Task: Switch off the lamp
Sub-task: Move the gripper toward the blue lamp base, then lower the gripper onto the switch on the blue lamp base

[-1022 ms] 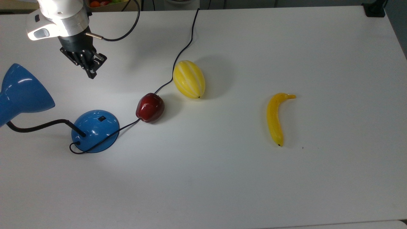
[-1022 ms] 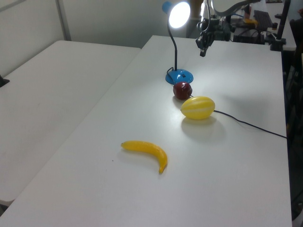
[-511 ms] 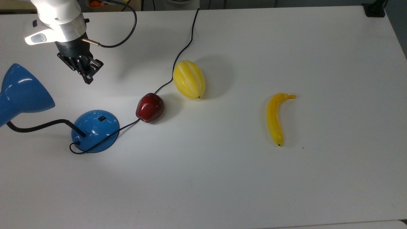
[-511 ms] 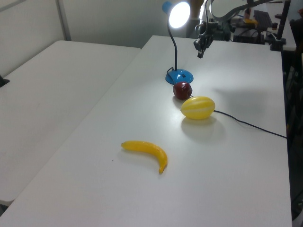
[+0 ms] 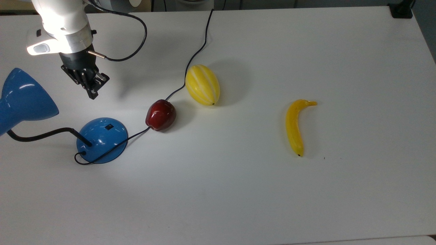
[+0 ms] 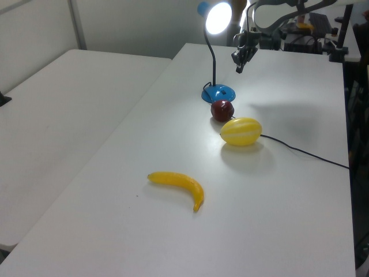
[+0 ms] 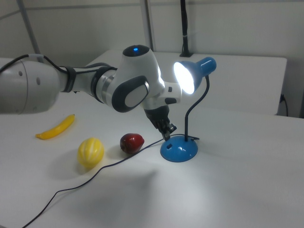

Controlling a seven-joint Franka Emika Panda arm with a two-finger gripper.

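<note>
The blue lamp is lit, and its shade glows white in the right view. Its cone shade sits at the top view's left edge, joined by a black bendy neck to the round blue base. A small black switch sits on top of the base. My gripper hangs above the table, just beyond the base and apart from it, its fingers shut and holding nothing. In the right view the gripper points down just left of and above the base.
The lamp's black cord runs from the base past a red apple and a yellow melon to the table's far edge. A banana lies to the top view's right. The white table has open room in front.
My gripper has moved toward the top view's left and lower, closer to the lamp base. The lamp stays lit and the fruit has not moved.
</note>
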